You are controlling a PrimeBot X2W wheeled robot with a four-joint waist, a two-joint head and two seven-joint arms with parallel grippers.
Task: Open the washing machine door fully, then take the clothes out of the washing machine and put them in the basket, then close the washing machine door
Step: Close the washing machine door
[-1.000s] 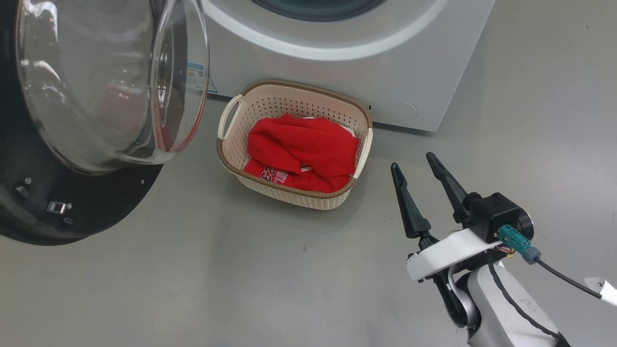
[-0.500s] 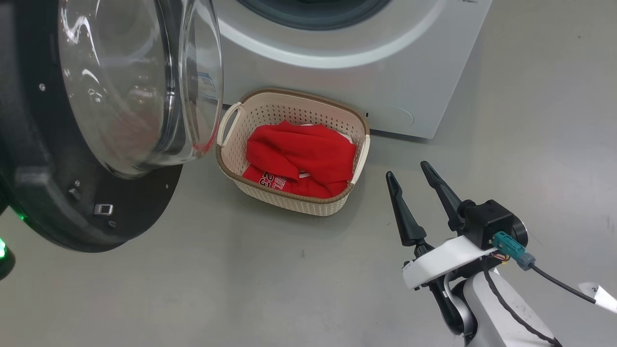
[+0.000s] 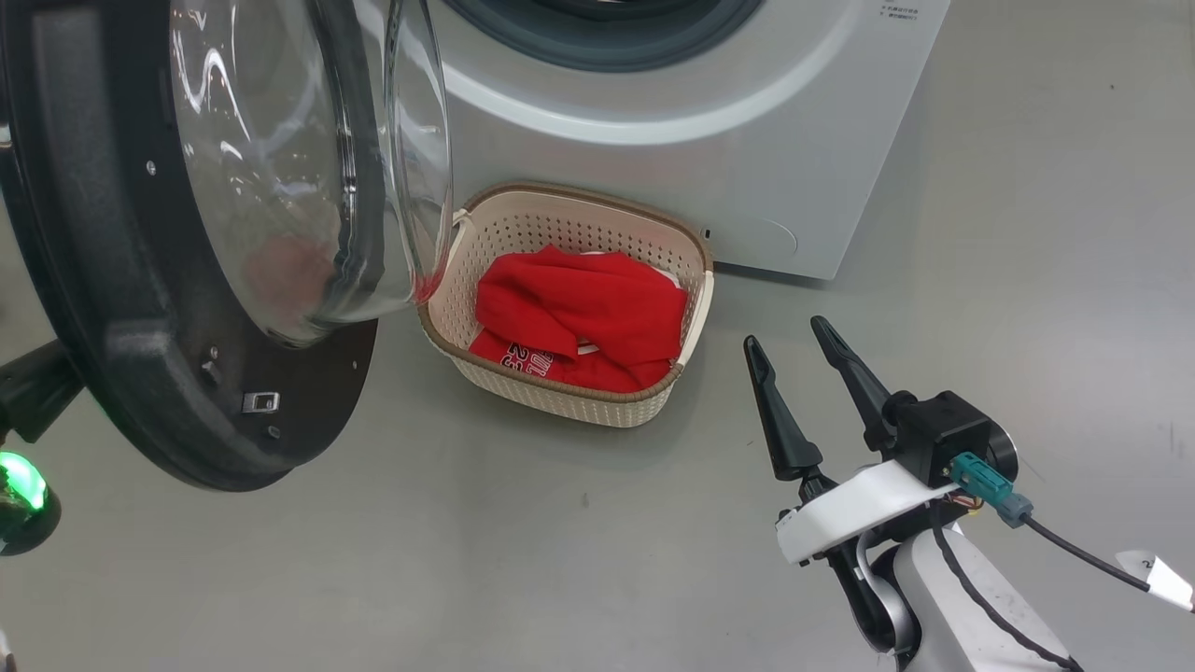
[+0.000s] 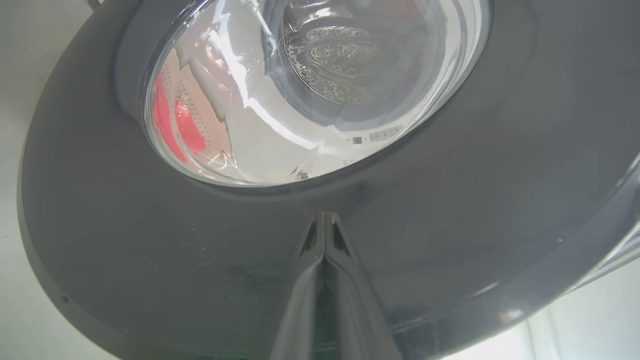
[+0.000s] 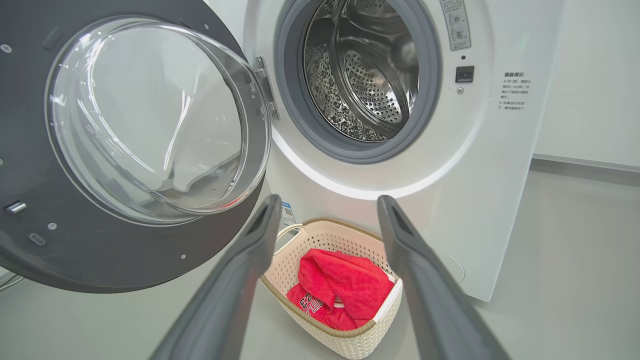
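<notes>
open washing machine [image 5: 495,165]
washing machine door [image 5: 125,262] at 9 o'clock; clothes [image 5: 350,285] in basket [image 5: 350,345] at 6, between the right tool [image 5: 328,201]'s parted fingers.

You can see the large round door [image 5: 145,125] has a clear, glossy glass bowl set in a dark, smooth rim. The white box-shaped washing machine [image 5: 490,175] looks smooth and satin, and its perforated steel drum [image 5: 370,75] shines. Your cream perforated basket [image 3: 560,397] looks like matt plastic with a brown woven-look rim, and the red garments [image 3: 588,308] are soft, matt cloth.

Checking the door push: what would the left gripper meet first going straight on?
The washing machine door, on its black rim below the glass; the shut left gripper looks at or nearly on it, depth unclear.
</notes>
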